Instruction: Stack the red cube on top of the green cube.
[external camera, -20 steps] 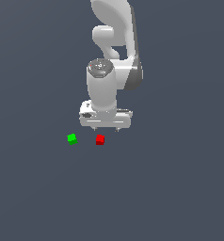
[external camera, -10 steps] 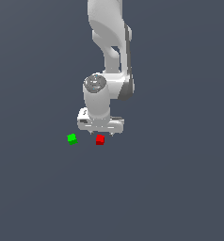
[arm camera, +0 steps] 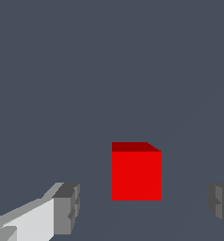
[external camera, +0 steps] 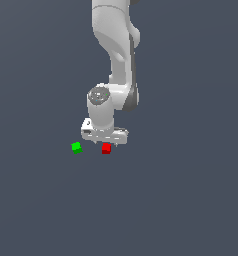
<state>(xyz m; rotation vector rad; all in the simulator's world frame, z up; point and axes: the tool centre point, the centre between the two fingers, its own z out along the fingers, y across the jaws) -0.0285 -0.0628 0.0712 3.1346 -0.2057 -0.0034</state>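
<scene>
The red cube (external camera: 106, 148) sits on the grey floor, and the wrist view shows it (arm camera: 136, 173) close up between the two fingers. The green cube (external camera: 76, 147) lies a short way off toward the exterior view's left, apart from the red one; it is out of the wrist view. My white gripper (external camera: 106, 145) hangs low directly over the red cube. Its jaws are open, one grey fingertip (arm camera: 67, 208) on each side of the cube, with gaps on both sides and no contact.
The white arm (external camera: 116, 60) rises above the gripper toward the top of the exterior view. The floor (external camera: 181, 200) is a plain dark grey surface with no other objects in sight.
The gripper has come down toward the red cube and now sits just above it. Both cubes have stayed where they were.
</scene>
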